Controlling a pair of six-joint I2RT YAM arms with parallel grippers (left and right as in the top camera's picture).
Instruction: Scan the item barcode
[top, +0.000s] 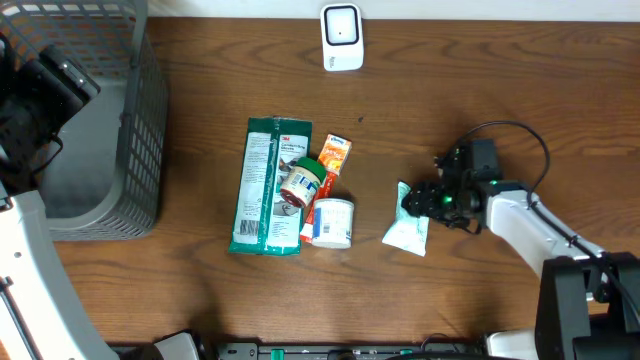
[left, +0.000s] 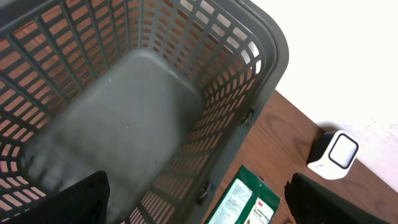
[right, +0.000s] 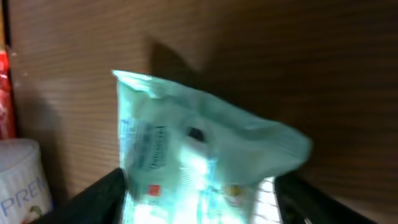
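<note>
Seven things share the brown wooden table, and their layout reads as a checkout station. Biggest is the grey plastic lattice basket at the left edge, apparently empty and probably the bin for goods once scanned. The left gripper hangs over it with its fingers spread wide and nothing between them, parked clear of the work.

At mid-table lies the waiting pile. The long green printed packet is flat, with a white round tub just beside its lower end. A small red-labelled, green-capped jar lies tipped across the packet's edge, and a little orange sachet is above the tub.

Well apart from that pile, to the right, lies the pale mint-green soft pouch, which I judge to be the item now in hand. The right gripper is at its upper end, and in the wrist view a dark finger stands on each side of the crumpled film. I cannot tell whether they pinch it or merely straddle it (the pouch fills the whole gap). Approaching from one end makes sense, since it would leave the printed faces bare.

Smallest in footprint among the station's fixtures is the white upright scanner with a dark window. It stands at the far edge, some way from the pouch, so the carry to it looks not yet begun.
</note>
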